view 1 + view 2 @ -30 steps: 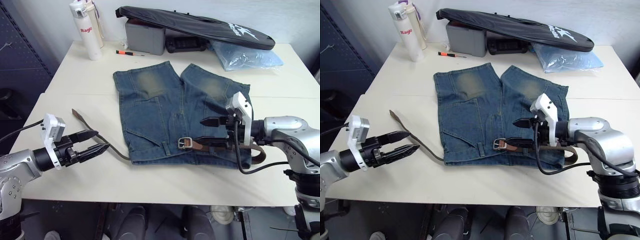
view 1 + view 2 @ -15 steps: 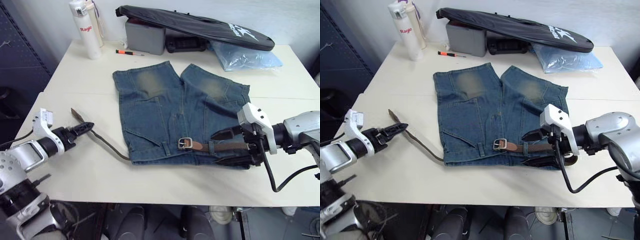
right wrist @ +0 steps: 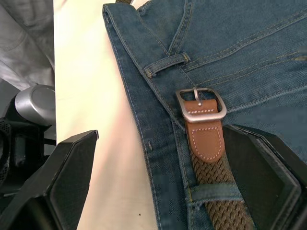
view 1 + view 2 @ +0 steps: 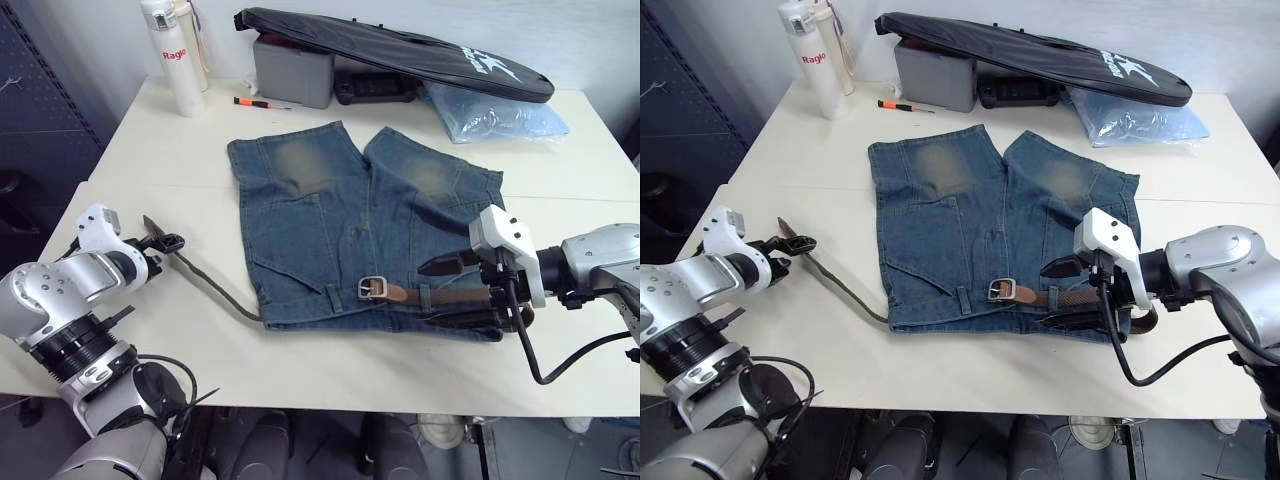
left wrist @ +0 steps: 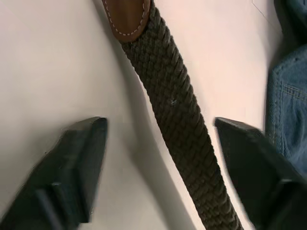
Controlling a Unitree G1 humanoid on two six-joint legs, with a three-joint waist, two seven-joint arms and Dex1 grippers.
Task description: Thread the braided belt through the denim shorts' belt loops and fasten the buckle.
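The denim shorts [image 4: 340, 215] lie flat mid-table, waistband toward me. The braided belt [image 4: 205, 287] comes out from under their left side and runs left to its tan tip [image 5: 125, 17]. My left gripper [image 4: 165, 243] is open, its fingers [image 5: 79, 153] straddling the strap just behind the tip without touching it. The buckle [image 4: 372, 288] lies on the waistband beside a belt loop [image 3: 166, 64]; behind it the strap passes under another loop [image 3: 211, 193]. My right gripper [image 4: 440, 292] is open, one finger on each side of the strap, right of the buckle.
At the table's back stand a white bottle [image 4: 175, 55] and a grey box [image 4: 290, 75] with a long black bag [image 4: 400, 50] on it. An orange-and-black screwdriver [image 4: 255, 103] and a blue plastic bag [image 4: 495, 115] lie near them. The front table edge is close below the waistband.
My left gripper has moved down and left from beside the strap's middle to its tip end, and the arm has swung round. The right gripper has drawn back to the right along the strap.
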